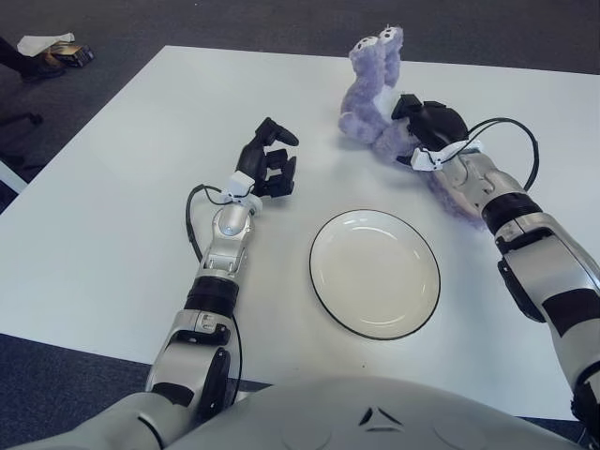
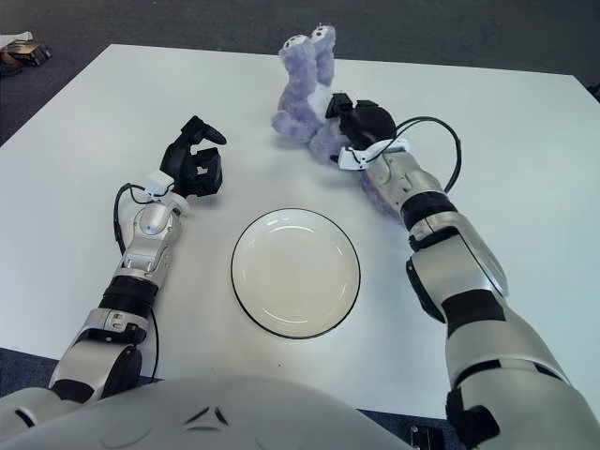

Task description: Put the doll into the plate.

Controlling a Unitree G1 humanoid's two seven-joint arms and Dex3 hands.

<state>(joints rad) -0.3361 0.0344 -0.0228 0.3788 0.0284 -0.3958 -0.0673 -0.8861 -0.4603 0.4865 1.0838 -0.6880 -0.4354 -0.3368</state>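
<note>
1. The right hand (image 1: 427, 120) is at the far side of the white table (image 1: 122, 187), black fingers curled into the middle of the purple doll (image 1: 370, 98), so it looks clamped on the plush, though the fingertips are buried in the fur and I can't see how much they have

2. The doll sits beyond the plate (image 1: 375, 272) and slightly to its right, legs and feet poking up away from the robot, head and ears trailing under the right forearm towards the table edge

3. The plate is bare, white with a dark rim, well apart from the doll, so nothing is delivered yet

4. The left hand (image 1: 270, 161) shows to the left of the plate, fingers loosely curled and holding nothing, out of the action

5. Risk one, as I judge it: soft fur and stuffing give way, so a pinch that has only caught pile could slip as the doll is lifted

6. Risk two: the trailing end under the forearm could drag or snag on the arm and twist the toy out of the grip

7. Risk three: a floppy doll coming in low may nudge the rim and shove the plate, or end up draped half over the edge
</note>
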